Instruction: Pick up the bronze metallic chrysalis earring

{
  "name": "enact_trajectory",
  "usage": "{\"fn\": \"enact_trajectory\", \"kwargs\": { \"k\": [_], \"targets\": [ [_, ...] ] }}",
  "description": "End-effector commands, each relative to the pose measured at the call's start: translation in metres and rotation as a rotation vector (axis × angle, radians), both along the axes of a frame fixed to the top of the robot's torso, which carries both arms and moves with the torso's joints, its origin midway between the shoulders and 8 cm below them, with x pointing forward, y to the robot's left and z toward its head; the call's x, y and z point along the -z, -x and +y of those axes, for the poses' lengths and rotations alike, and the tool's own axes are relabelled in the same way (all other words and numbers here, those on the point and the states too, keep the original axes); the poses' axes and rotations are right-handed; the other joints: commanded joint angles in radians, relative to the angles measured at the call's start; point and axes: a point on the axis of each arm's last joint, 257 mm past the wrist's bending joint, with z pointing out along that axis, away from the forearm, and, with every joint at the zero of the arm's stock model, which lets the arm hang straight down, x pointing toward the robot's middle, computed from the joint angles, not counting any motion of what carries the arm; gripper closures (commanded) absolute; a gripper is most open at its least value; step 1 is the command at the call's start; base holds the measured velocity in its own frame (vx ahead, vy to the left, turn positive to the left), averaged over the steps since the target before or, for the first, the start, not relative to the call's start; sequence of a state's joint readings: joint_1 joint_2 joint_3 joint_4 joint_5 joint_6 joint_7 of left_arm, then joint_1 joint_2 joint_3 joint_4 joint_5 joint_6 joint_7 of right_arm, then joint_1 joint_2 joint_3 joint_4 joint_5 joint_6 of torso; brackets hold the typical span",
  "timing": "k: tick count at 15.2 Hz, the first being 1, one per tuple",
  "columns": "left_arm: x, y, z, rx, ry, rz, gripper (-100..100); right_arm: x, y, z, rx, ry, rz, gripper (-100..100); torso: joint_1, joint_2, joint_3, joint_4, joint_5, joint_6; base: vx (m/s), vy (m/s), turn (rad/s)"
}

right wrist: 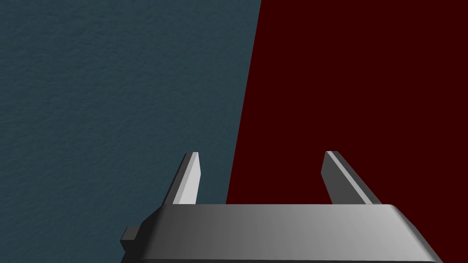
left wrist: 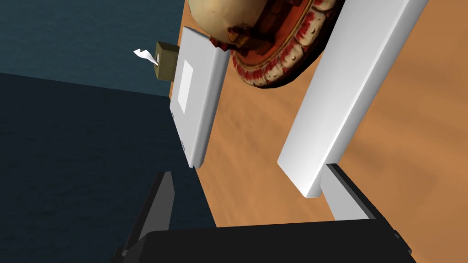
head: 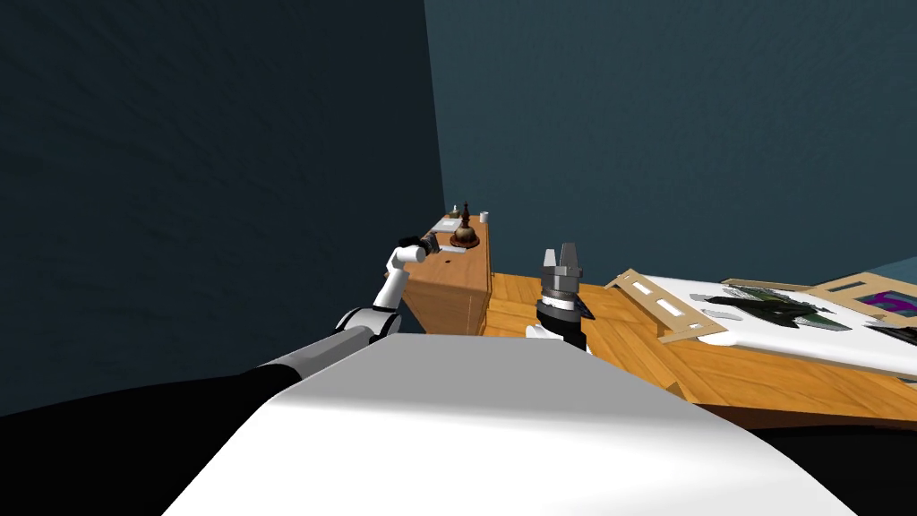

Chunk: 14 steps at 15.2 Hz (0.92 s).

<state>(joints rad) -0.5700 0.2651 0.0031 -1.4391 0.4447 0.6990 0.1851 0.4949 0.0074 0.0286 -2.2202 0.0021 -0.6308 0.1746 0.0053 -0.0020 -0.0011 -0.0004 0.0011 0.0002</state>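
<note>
The step in hand is the approach. The left end effector hovers low over the wooden table, its fingers spread and holding nothing. The landmark is the domed red-and-cream ornament.

As I read it, the earring is the small dark piece on the near part of the tabletop. It lies in the open in front of the ornament, on the near side of a white slab that lies close by the ornament's rim. A 2nd white slab lies on the ornament's other side. Neither finger touches the earring, which sits well off the line of the gap between them.

To do this well, I judge the hand should move over the near part of the tabletop, until the dark piece lies between the 2 fingers. Then it can lower and close gently. The piece is small, so a nudge could push it away, and a finger could catch the slab.

The right end effector, spread and empty, stands upright over the floor, well apart from the ornament on the robot's right of it.
</note>
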Motion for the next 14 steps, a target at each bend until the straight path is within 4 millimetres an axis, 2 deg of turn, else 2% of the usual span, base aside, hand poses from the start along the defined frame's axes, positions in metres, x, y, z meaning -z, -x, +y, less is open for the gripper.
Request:
{"fn": "enact_trajectory", "kwargs": {
  "k": [1,3,4,6,7,10,11,13,14],
  "targets": [
    [0.001,-0.004,-0.012,0.022,0.007,0.045,-100,0.000,0.000,0.000,0.000,0.000,0.000,0,0.000,0.000,0.000,0.000,0.000,0.000,0.012,0.099,-0.044],
    [0.006,-0.002,-0.012,0.025,0.002,0.067,-100,0.000,0.000,0.000,0.000,0.000,0.000,0,0.000,0.000,0.000,0.000,0.000,0.000,0.007,0.064,-0.013],
    [0.008,-0.006,-0.025,0.048,0.018,0.109,-100,0.000,0.000,0.000,0.000,0.000,0.000,0,-0.001,0.000,0.000,0.000,0.000,0.000,0.000,0.059,-0.024],
    [0.010,-0.004,-0.028,0.055,0.010,0.134,-100,0.000,0.000,0.000,0.000,0.000,0.000,0,-0.001,0.001,0.000,0.000,0.000,0.000,0.000,0.070,-0.037],
    [0.012,-0.007,-0.040,0.075,0.028,0.168,-100,0.000,0.000,0.000,0.000,0.000,0.000,0,-0.001,0.001,0.000,0.000,0.000,0.000,0.003,0.084,-0.037],
    [0.014,-0.004,-0.044,0.086,0.016,0.200,-100,0.000,0.000,0.000,0.000,0.000,0.000,0,0.000,0.000,0.000,0.000,0.000,0.000,0.008,0.070,-0.023],
    [0.014,-0.005,-0.058,0.111,0.029,0.241,-100,0.000,0.000,0.000,0.000,0.000,0.000,0,-0.001,0.001,0.000,0.000,0.000,0.000,0.008,0.059,-0.030],
    [0.017,-0.002,-0.060,0.118,0.021,0.266,-100,0.000,0.000,0.000,0.000,0.000,0.000,0,-0.001,0.000,0.000,0.000,0.000,0.000,0.006,0.069,-0.035],
    [0.016,-0.001,-0.075,0.144,0.033,0.300,-100,0.000,0.000,0.000,0.000,0.000,0.000,0,-0.001,0.001,0.000,0.000,0.000,0.000,0.008,0.078,-0.032]
  ]
}}
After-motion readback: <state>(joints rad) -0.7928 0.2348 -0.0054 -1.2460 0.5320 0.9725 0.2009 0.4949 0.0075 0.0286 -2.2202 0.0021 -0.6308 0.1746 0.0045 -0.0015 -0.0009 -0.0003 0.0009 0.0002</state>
